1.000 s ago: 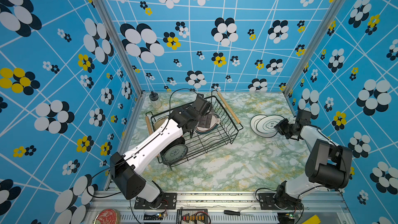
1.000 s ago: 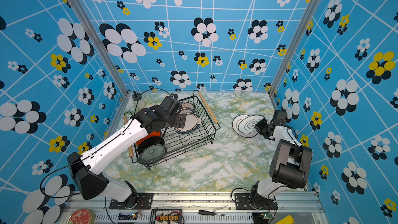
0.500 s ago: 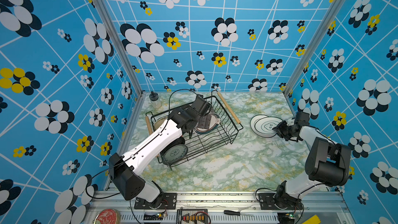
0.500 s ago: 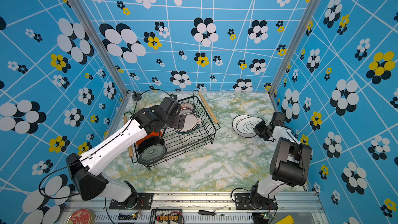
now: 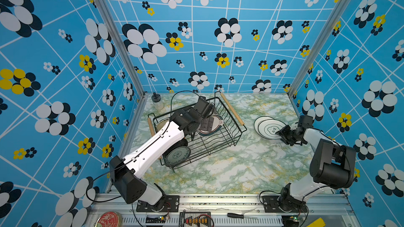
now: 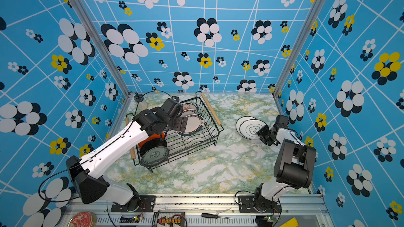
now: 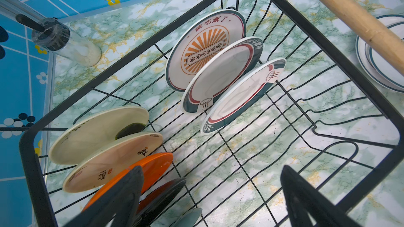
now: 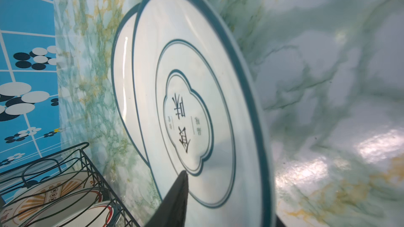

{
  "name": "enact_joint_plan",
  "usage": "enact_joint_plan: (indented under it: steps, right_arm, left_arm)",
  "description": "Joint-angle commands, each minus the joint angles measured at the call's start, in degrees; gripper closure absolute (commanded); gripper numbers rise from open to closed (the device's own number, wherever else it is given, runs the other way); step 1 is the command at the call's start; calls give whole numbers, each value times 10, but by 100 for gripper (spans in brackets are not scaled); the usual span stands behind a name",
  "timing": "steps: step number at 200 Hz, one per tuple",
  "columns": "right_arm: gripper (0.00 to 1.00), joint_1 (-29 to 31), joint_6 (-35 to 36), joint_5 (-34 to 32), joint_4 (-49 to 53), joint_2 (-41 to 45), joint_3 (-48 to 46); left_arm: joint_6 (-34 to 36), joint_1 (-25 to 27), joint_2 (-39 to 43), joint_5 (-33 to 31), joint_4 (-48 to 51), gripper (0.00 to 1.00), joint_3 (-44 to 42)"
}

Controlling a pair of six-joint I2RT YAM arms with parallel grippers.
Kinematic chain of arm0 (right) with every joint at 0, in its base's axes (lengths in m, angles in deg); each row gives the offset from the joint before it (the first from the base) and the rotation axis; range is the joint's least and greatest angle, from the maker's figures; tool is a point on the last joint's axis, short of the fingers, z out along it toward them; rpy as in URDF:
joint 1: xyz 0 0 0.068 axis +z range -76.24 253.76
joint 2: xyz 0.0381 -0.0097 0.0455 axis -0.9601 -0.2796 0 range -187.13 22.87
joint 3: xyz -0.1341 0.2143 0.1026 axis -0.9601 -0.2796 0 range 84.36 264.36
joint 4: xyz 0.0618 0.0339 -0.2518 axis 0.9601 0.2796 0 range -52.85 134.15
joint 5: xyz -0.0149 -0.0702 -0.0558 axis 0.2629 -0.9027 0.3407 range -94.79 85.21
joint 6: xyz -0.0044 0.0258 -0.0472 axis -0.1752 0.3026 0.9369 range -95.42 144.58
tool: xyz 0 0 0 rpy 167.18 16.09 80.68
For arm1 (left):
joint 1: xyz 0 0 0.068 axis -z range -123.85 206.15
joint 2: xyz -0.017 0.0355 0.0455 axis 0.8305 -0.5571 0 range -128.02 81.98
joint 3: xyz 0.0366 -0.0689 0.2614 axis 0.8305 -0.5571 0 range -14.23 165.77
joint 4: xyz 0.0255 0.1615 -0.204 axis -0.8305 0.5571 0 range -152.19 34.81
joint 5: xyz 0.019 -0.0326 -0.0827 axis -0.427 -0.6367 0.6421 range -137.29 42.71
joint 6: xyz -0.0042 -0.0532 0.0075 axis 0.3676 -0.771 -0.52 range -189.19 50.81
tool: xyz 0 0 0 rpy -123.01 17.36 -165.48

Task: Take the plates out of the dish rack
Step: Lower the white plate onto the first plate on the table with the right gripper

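The right gripper [image 5: 281, 133] has let its jaws ease apart since a second ago. Now they are standing part-spread, straddling the near rim of the top white plate [image 5: 270, 128], which is lying on a 2nd plate [image 5: 259, 120] at the table's [image 5: 240, 171] 3 o'clock side. The dish rack [image 5: 218, 143] is sitting toward 10 o'clock, holding 3 white plates [image 7: 223, 73] upright and 5 coloured ones [image 7: 98, 136]. The left gripper [image 7: 211, 168] is hovering over the rack, jaws spread wide, holding nothing.
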Motion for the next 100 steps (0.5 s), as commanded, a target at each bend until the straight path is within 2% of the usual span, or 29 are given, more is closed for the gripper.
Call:
enact_joint_plan:
  steps: [1,100]
  right_arm:
    - [56,-2,15,-14,20,-11,0]
    - [44,7,31,-29,37,-37,23]
  left_arm:
    - [-1,-3,12,-5,6,1,1]
    - [0,-7,11,3,0,1,-6]
